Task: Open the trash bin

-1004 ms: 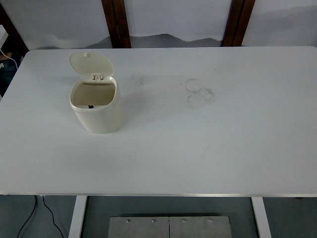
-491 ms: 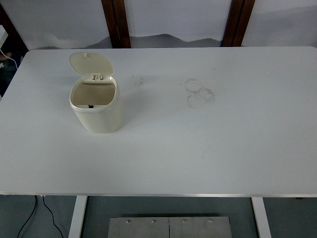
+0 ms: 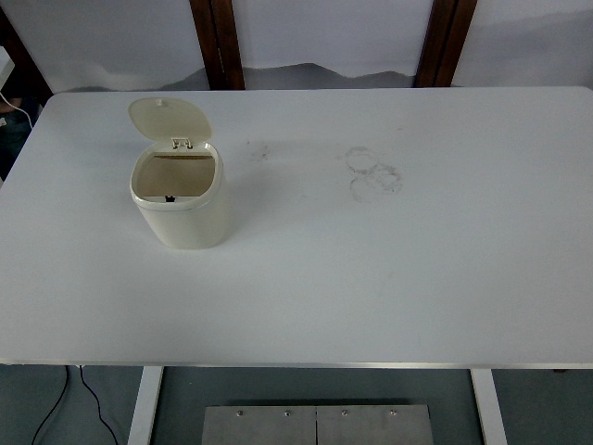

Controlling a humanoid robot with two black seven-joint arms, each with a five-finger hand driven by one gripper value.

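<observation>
Nothing had moved since the earlier frames: the small cream plastic trash bin (image 3: 182, 199) stood exactly where it had, upright on the left part of the white table (image 3: 371, 278), well back from the near edge. Its long axis ran vertically, mouth facing up. Its rounded cream lid (image 3: 170, 120) was swung open on the hinge at the far rim, tilted back away from the robot. Faint grey ring marks (image 3: 373, 173) smudged the tabletop to the bin's right. Neither robot hand was in view, so their state and position relative to the bin could not be told.
</observation>
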